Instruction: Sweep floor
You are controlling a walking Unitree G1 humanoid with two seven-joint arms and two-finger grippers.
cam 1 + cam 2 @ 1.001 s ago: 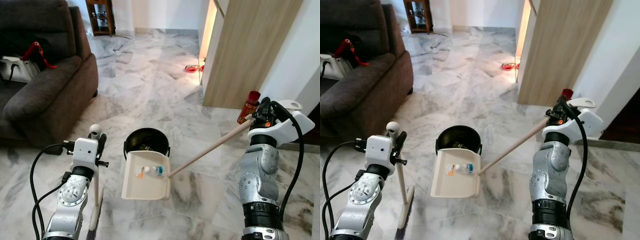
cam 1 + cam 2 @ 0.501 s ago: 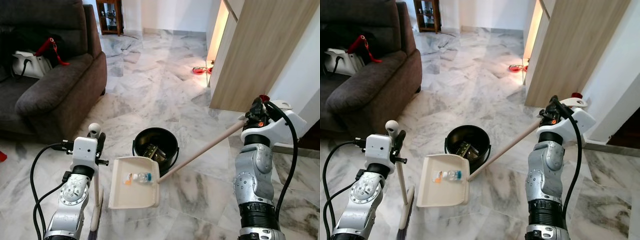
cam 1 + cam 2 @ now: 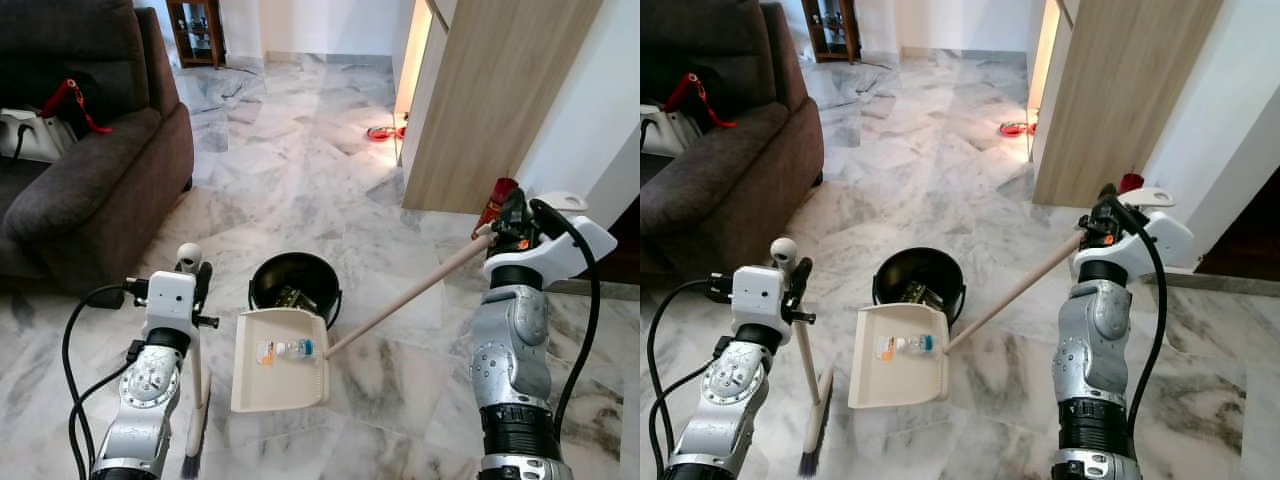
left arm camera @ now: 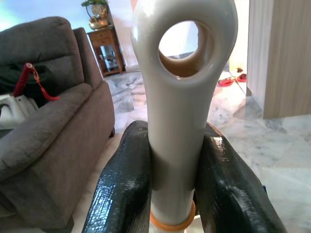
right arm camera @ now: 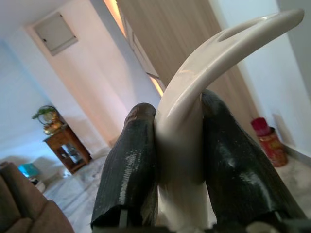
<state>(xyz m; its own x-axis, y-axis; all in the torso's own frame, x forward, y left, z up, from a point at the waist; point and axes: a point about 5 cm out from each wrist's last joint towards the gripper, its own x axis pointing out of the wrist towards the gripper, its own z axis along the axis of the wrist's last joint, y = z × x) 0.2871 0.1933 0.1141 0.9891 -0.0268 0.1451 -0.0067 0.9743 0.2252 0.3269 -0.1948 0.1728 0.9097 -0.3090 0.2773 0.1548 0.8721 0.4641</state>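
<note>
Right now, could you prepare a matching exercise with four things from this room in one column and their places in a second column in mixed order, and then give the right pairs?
Things:
1. small clear plastic bottle
2. round black bucket
3. cream broom handle
4. red strap

Places:
A. on the dark grey sofa
B. between the left gripper fingers
C. on the cream dustpan
D. on the marble floor, just beyond the dustpan

Pairs: 1-C, 2-D, 3-B, 4-A

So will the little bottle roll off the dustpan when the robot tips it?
Probably. The small clear bottle lies on its side on the smooth cream dustpan, so it should roll or slide easily. It looks light. The black bin sits just beyond the pan.
</note>
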